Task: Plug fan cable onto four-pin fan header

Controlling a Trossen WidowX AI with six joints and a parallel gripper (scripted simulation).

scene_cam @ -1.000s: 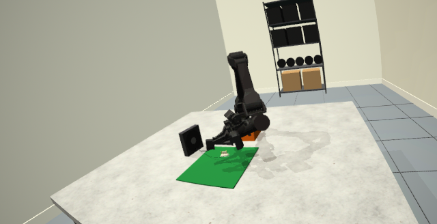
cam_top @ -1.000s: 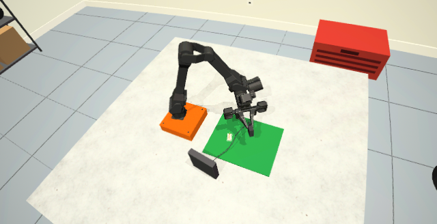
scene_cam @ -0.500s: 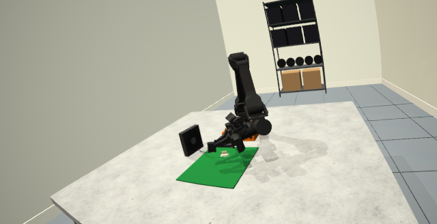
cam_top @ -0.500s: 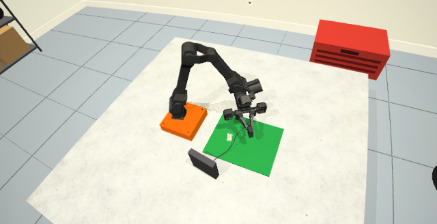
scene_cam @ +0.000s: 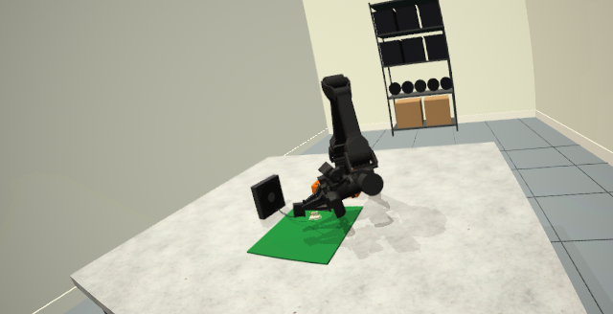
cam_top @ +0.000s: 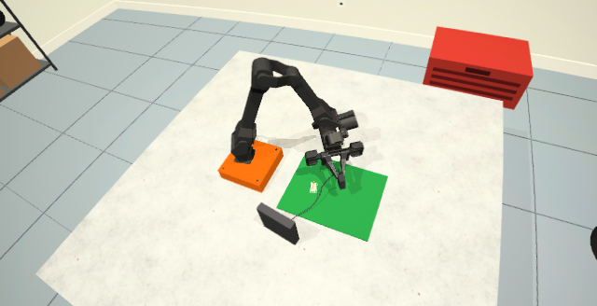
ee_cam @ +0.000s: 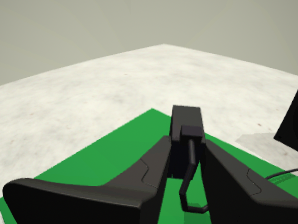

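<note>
The gripper (ee_cam: 185,137) is clamped on the plug (ee_cam: 186,121), a small dark block pinched between its fingertips, held over the green board (cam_top: 347,205). From the plug the thin cable (ee_cam: 188,192) loops down under the fingers and trails away toward the fan (cam_top: 278,222), which stands on the table just off the board's edge, back and to one side of the hand.

The header (cam_top: 313,187), a small pale piece on the board, sits near the fingertips, off to their side in the top view; the plug is not on it yet.

The plug looks light and rigid, so a grip on its flat sides, as now, should hold it square. The cable looks soft and springy, and it may tug the plug askew as the hand moves. The header's pins are probably delicate, so the push should be straight down once aligned.
</note>
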